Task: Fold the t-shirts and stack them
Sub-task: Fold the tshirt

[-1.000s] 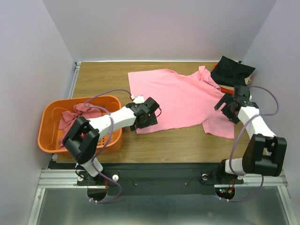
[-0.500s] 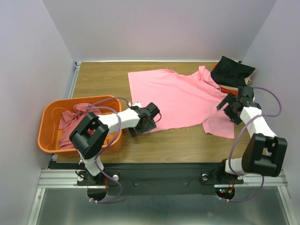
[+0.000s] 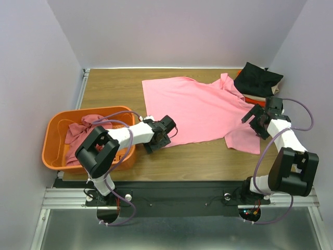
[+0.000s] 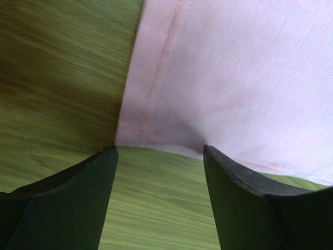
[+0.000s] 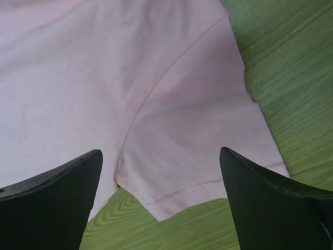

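basket [image 3: 51, 148]: orange slotted plastic, sits on the left side of the table, close to its front edge | table [image 3: 114, 88]: brown wood, grain running left to right | walls [image 3: 177, 31]: plain pale lilac, closing in three sides | front: aluminium rail [image 3: 62, 198] along the near edge, grey metal sheet [image 3: 171, 232] below it

A robot test booth: plain lilac walls [image 3: 31, 78] box in a wooden table [image 3: 114, 88] on aluminium rails [image 3: 62, 197].
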`<state>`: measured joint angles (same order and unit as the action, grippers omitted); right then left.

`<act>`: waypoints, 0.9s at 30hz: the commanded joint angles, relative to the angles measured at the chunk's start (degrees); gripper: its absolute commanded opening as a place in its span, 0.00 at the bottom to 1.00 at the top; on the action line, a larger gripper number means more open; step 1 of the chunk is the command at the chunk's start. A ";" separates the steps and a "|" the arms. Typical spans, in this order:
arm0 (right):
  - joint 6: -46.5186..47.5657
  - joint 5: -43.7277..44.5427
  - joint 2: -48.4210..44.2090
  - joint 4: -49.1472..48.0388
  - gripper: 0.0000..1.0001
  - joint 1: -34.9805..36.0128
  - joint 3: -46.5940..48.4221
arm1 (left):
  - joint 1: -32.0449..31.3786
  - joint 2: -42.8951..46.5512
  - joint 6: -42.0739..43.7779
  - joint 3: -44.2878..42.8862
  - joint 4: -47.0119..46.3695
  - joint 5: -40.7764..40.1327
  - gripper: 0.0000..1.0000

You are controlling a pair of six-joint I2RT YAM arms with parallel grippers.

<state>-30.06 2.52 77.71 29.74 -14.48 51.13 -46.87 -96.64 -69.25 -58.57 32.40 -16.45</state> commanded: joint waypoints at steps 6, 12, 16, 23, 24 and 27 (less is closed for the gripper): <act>-1.05 -0.42 -0.54 -1.79 1.00 -1.69 -1.30 | -0.33 -2.41 1.05 -0.41 -1.03 -1.39 0.60; -2.54 -1.99 -1.25 -1.88 1.00 -4.85 -3.84 | -0.33 -3.82 3.16 -2.08 -2.26 -1.92 0.43; -4.12 -4.89 -2.30 -2.23 1.00 -7.75 -7.27 | -0.24 -4.70 5.00 -3.04 -3.22 -1.92 0.30; -4.30 -3.49 -4.06 -2.05 1.00 -9.43 -9.38 | 0.64 -4.08 7.99 -3.22 -5.15 -0.87 0.00; -4.39 -3.49 -4.41 -2.05 1.00 -9.51 -9.65 | 0.73 -3.82 8.25 -3.31 -5.16 -0.87 0.00; -4.74 -2.88 -5.37 -1.79 1.00 -9.60 -10.70 | 0.90 -2.42 8.78 -3.83 -5.07 -1.48 0.00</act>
<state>-33.80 -0.95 74.81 29.10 -23.55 41.60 -46.46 -99.70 -62.08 -61.25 27.64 -16.93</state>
